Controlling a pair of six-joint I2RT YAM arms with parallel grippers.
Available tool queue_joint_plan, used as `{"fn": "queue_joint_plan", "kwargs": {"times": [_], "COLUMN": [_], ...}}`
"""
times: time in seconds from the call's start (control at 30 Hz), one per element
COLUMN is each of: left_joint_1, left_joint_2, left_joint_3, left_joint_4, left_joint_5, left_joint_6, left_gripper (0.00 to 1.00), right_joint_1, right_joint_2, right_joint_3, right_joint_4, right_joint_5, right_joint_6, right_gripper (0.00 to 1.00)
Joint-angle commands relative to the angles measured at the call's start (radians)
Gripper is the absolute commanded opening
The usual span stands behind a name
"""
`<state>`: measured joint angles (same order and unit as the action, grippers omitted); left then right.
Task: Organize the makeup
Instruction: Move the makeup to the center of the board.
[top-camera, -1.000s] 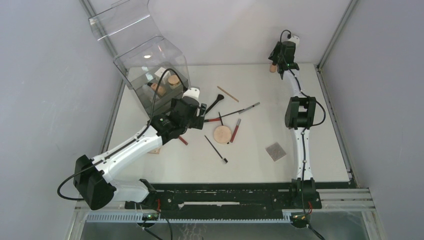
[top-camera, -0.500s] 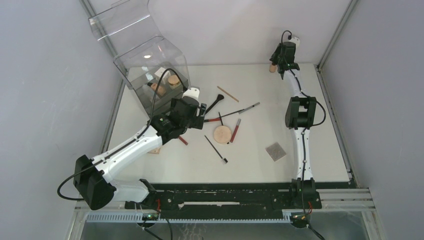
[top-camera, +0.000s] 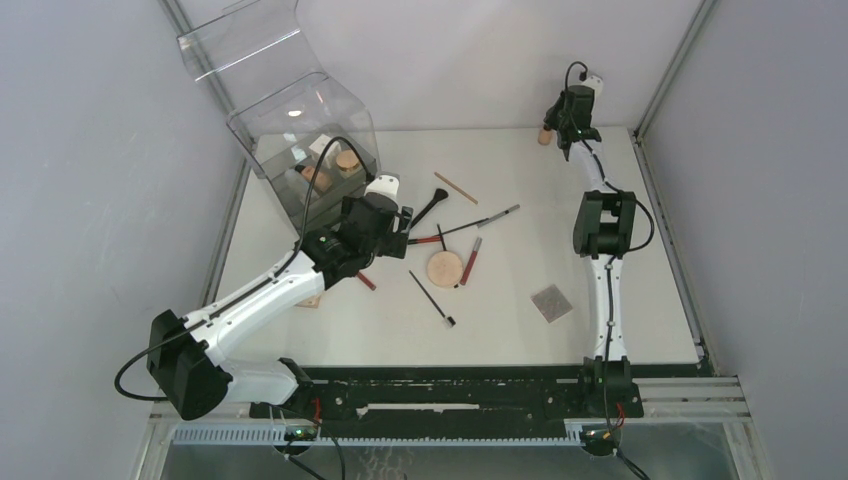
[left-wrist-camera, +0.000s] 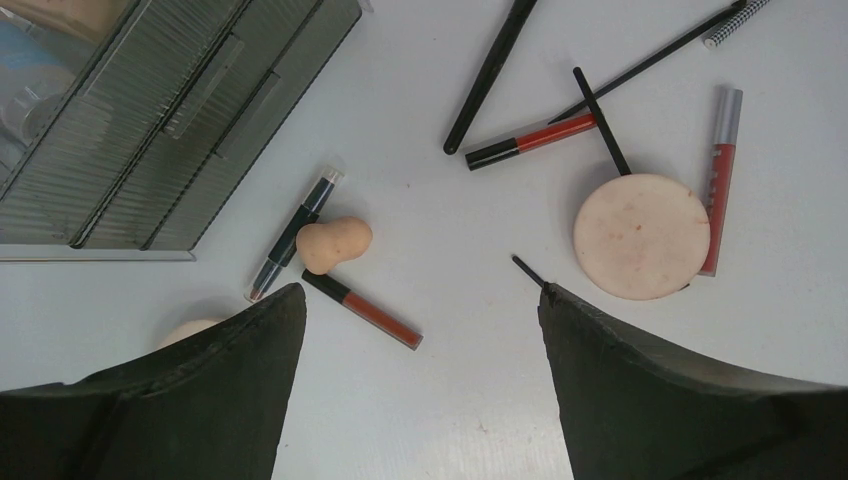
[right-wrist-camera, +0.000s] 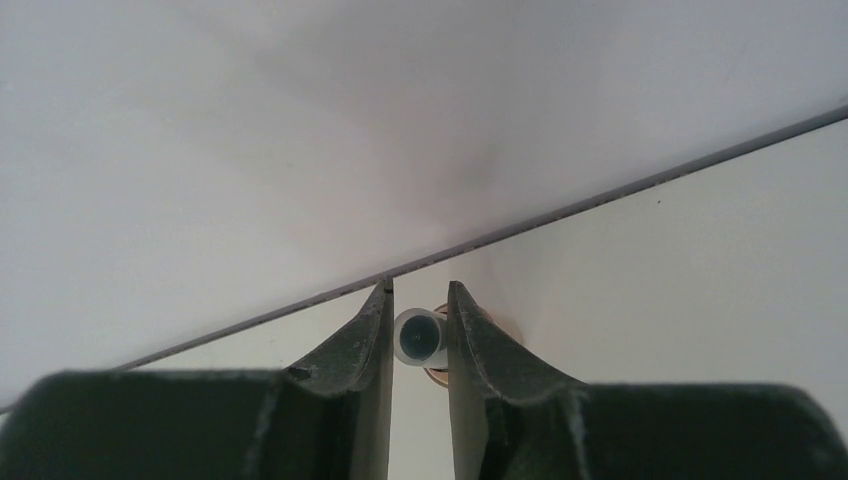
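Right gripper (right-wrist-camera: 420, 288), frame centre: jaws clamp the small bottle (right-wrist-camera: 419, 337). Left gripper (left-wrist-camera: 420, 290): jaws wide open above the worktop (left-wrist-camera: 450, 400).

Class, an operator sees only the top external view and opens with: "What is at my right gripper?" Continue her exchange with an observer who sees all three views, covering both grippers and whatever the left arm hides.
Observer: The right gripper straddles a small white-capped bottle standing by the back wall.
Operator: Does the left one hold anything?
Observer: No. The left gripper is wide open, with nothing between its jaws.
Operator: What lies beneath it?
Observer: A peach sponge touching a slim pencil.
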<state>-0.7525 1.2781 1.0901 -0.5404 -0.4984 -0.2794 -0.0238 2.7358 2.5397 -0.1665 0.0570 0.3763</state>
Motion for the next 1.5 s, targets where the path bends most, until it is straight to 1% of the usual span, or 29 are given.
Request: {"fn": "queue_joint_plan", "kwargs": {"times": [0.0, 0.2, 0.3, 0.63, 0.83, 0.87, 0.9, 1.0, 1.07, 1.13, 1.23, 1.33, 1.47], "left_joint_1": [0.005, 0.005, 0.005, 0.005, 0.005, 0.005, 0.005, 0.005, 0.005, 0.005, 0.005, 0.005, 0.005], "left_joint_2": [-0.020, -0.032, -0.042, -0.099, -0.149, -0.162, -0.175, -0.210, -0.229, -0.244, -0.256, -0.270, -0.271], "left_joint_3": [0.057, 0.052, 0.050, 0.016, -0.017, -0.027, -0.032, -0.054, -0.065, -0.075, -0.082, -0.090, -0.094], "left_joint_4": [0.036, 0.033, 0.033, 0.041, 0.044, 0.043, 0.043, 0.046, 0.048, 0.049, 0.044, 0.042, 0.042], "left_joint_5": [-0.032, -0.037, -0.038, -0.027, -0.029, -0.034, -0.036, -0.031, -0.024, -0.020, -0.019, -0.022, -0.026], "left_joint_6": [0.019, 0.016, 0.012, -0.015, -0.034, -0.041, -0.046, -0.054, -0.057, -0.063, -0.070, -0.070, -0.066], "left_gripper": [0.90, 0.89, 0.89, 0.89, 0.89, 0.89, 0.89, 0.89, 0.89, 0.89, 0.89, 0.89, 0.89], "right_joint_1": [0.009, 0.024, 0.027, 0.034, 0.038, 0.043, 0.046, 0.055, 0.063, 0.073, 0.089, 0.100, 0.106], "right_joint_2": [-0.109, -0.179, -0.234, -0.458, -0.577, -0.598, -0.615, -0.640, -0.633, -0.609, -0.561, -0.529, -0.513], "right_joint_3": [-0.129, -0.211, -0.280, -0.606, -0.752, -0.776, -0.795, -0.810, -0.791, -0.753, -0.688, -0.655, -0.662], "right_joint_4": [0.030, 0.033, 0.049, 0.096, 0.091, 0.094, 0.096, 0.076, 0.049, 0.017, -0.046, -0.084, -0.102], "right_joint_5": [-0.033, -0.035, -0.038, -0.048, -0.058, -0.057, -0.054, -0.034, -0.013, 0.008, 0.061, 0.116, 0.134], "right_joint_6": [0.026, 0.030, 0.040, 0.049, 0.025, 0.020, 0.015, -0.001, -0.021, -0.050, -0.084, -0.098, -0.087], "right_gripper": [0.17, 0.13, 0.12, 0.11, 0.12, 0.14, 0.20, 0.44, 0.55, 0.63, 0.69, 0.70, 0.69]}}
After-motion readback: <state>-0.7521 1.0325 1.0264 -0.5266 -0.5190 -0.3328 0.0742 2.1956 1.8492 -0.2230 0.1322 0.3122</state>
